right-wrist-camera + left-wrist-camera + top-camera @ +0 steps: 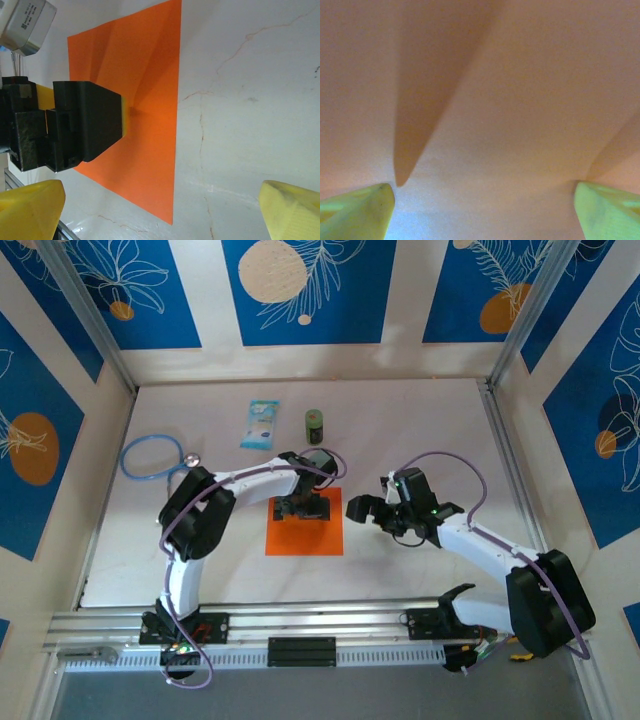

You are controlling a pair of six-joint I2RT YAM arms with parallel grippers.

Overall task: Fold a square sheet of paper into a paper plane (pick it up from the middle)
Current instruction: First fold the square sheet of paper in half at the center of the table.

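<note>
A bright orange square sheet of paper (300, 540) lies flat on the white table (430, 430), near the middle. The left gripper (303, 510) is down on its far half, jaws spread wide and grasping nothing. Its yellow-green fingertips (355, 212) press the paper, which lies smooth, with shadows around them. The right gripper (362, 510) hovers just right of the sheet, jaws released and empty. Beyond the sheet are a light-blue packet (260, 424) and a small green can (315, 425), and to the left a blue stethoscope (150, 455). A grey label (30, 20) above the left gripper carries print too small to read.
</note>
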